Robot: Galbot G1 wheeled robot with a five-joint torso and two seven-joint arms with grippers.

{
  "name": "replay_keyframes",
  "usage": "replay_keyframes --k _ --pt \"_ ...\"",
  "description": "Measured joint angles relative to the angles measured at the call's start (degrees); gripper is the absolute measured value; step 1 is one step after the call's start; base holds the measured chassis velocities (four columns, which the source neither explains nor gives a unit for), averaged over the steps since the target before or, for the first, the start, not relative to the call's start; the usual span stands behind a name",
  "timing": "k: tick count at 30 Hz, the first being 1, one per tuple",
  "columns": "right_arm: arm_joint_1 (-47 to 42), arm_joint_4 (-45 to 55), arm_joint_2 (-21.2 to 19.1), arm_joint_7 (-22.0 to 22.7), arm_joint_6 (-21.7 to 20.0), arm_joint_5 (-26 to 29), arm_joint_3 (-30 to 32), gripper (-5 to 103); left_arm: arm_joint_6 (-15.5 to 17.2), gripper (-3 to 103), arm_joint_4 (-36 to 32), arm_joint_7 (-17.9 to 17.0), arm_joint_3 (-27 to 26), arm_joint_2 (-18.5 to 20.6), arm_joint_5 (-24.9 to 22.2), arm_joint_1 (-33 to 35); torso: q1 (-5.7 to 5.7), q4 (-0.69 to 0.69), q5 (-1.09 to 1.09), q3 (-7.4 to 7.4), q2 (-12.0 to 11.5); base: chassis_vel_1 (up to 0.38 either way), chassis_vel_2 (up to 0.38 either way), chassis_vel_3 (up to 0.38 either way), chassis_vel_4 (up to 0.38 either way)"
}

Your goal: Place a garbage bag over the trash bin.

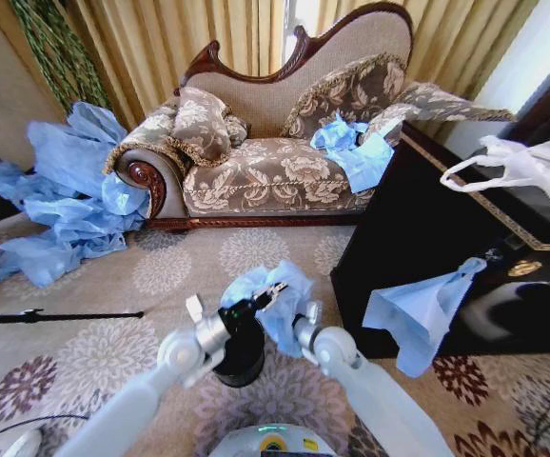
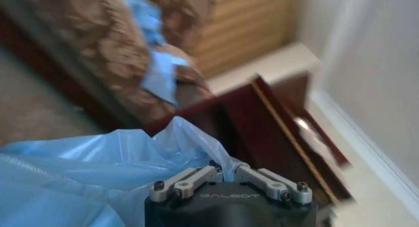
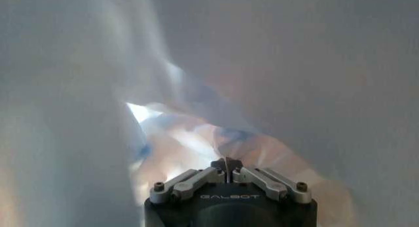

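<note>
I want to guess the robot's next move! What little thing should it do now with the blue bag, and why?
Probably bring the two grippers closer together. The left gripper and right gripper both pinch the blue bag, which is held bunched over the black bin, its mouth not opened over the rim.

1. Garbage bag (image 1: 273, 303): light blue, see-through, pinched in left gripper (image 1: 273, 295).
2. Trash bin (image 1: 240, 350): plain black, under that gripper.
3. Sofa (image 1: 275, 162) beyond: brown-beige floral.
4. Carpet (image 1: 113, 286): tan, flower medallions.
</note>
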Motion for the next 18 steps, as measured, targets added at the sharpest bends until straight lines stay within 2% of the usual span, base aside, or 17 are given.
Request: replay_keyframes --k 1,2,4,5,6,9,10,13,18 --pt "0.7 0.3 0.0 1.7 -1.9 0.5 -1.1 0 -0.9 0 0.0 -2.7 -0.1 -0.1 -0.9 0.6 0.00 0.00 0.00 0.00 0.0 0.000 0.000 0.000 0.000" --pt "0.7 0.3 0.0 1.7 -1.9 0.5 -1.1 0 -0.9 0 0.0 -2.7 -0.1 -0.1 -0.9 0.6 0.00 0.00 0.00 0.00 0.0 0.000 0.000 0.000 0.000" --pt "1.9 1.0 0.0 5.3 -4.7 2.7 -2.5 0 -2.2 0 0.0 -6.8 -0.3 -0.4 -1.9 1.3 0.00 -0.01 -0.01 0.01 0.0 0.000 0.000 0.000 0.000" --pt "3.0 1.9 0.3 10.0 -6.6 5.1 -4.2 0 -2.9 0 -0.6 -12.2 -0.6 -0.7 -2.6 2.2 0.01 -0.01 -0.01 0.01 0.0 0.000 0.000 0.000 0.000" --pt "3.0 1.9 0.3 10.0 -6.6 5.1 -4.2 0 -2.9 0 -0.6 -12.2 -0.6 -0.7 -2.6 2.2 0.01 -0.01 -0.01 0.01 0.0 0.000 0.000 0.000 0.000" --pt "4.2 2.8 1.2 17.8 -9.2 8.1 -6.5 0 -3.9 0 -2.9 -22.0 -2.4 -1.2 -5.0 4.6 0.01 0.00 -0.01 0.01 0.0 0.000 0.000 0.000 0.000" --pt "4.2 2.8 1.2 17.8 -9.2 8.1 -6.5 0 -3.9 0 -2.9 -22.0 -2.4 -1.2 -5.0 4.6 0.01 0.00 -0.01 0.01 0.0 0.000 0.000 0.000 0.000" --pt "5.0 3.4 2.9 24.3 -10.7 11.5 -8.2 0 -5.1 0 -5.5 -28.9 -5.2 -1.9 -7.7 7.2 0.01 0.00 -0.01 0.01 0.0 0.000 0.000 0.000 0.000" --pt "6.0 0.7 5.7 26.4 -11.0 11.2 -10.0 0 -5.4 0 -6.3 -30.0 -9.3 -3.7 -9.0 10.2 0.01 0.00 -0.02 0.01 0.0 0.000 0.000 0.000 0.000"
